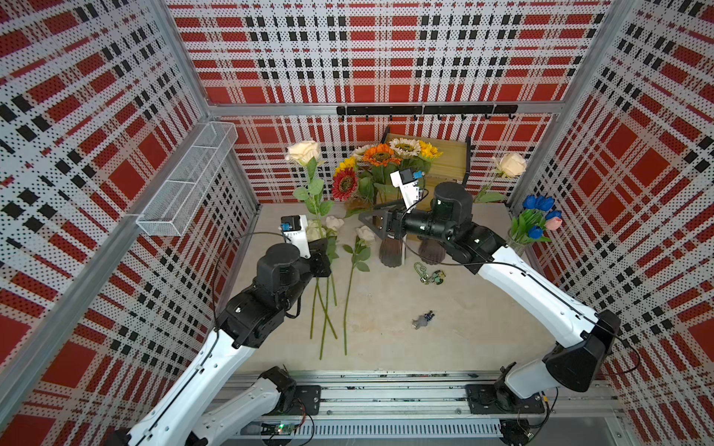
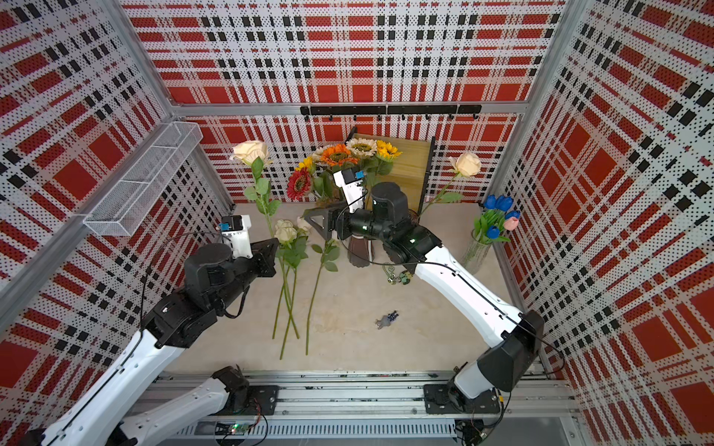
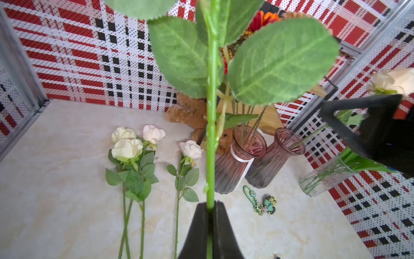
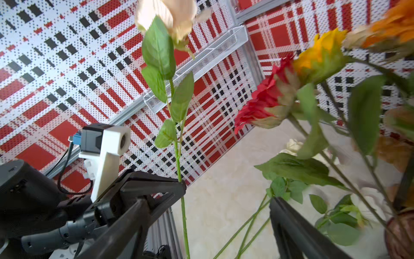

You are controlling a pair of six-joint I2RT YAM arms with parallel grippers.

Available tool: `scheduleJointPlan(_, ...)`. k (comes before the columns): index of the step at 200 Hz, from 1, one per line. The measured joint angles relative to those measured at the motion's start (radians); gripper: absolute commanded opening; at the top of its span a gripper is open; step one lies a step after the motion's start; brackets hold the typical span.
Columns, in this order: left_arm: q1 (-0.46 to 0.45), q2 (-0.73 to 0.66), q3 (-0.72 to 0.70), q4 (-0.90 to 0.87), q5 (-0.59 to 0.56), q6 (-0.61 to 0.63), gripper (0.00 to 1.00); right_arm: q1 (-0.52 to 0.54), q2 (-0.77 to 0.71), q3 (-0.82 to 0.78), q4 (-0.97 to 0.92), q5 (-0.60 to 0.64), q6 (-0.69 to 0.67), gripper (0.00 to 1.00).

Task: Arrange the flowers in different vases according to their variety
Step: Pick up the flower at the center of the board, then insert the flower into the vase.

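My left gripper [image 3: 210, 203] is shut on the green stem of a cream rose [image 1: 305, 152] and holds it upright over the table's left side. Several more roses [image 3: 127, 148] lie flat on the table below it. My right gripper [image 4: 207, 200] is open and empty, and it points toward the held stem without touching it. A pinkish ribbed vase [image 3: 237, 161] holds the sunflowers [image 1: 380, 154]. Beside it, the brownish-purple vase [image 3: 273, 161] holds one cream rose [image 1: 510, 164]. The clear cylinder [image 1: 517, 245] at the right wall holds blue tulips [image 1: 539, 202] and a pink one.
A wooden shelf [image 1: 448, 158] stands at the back wall with a teddy bear [image 3: 190, 112] beside it. A green keychain [image 1: 429, 276] and a small figurine [image 1: 423, 319] lie on the table. A wire basket [image 1: 189, 177] hangs on the left wall, a hook rail [image 1: 425, 110] at the back.
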Motion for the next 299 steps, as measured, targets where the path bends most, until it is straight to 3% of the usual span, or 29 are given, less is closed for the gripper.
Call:
scheduleJointPlan(36, -0.006, 0.004, 0.000, 0.049, 0.050, 0.006, 0.00, 0.044, 0.056, 0.008, 0.018, -0.049, 0.027, 0.74)
scheduleJointPlan(83, -0.015, 0.031, 0.000, 0.073, 0.088, 0.007, 0.00, 0.064, 0.074, 0.007, 0.091, -0.087, 0.080, 0.67)
scheduleJointPlan(131, -0.020, 0.036, 0.000, 0.081, 0.099, -0.005, 0.00, 0.064, 0.088, -0.001, 0.128, -0.098, 0.104, 0.65)
scheduleJointPlan(299, 0.009, 0.053, 0.019, 0.095, 0.136, -0.033, 0.00, 0.103, 0.089, -0.065, 0.090, -0.111, 0.072, 0.44)
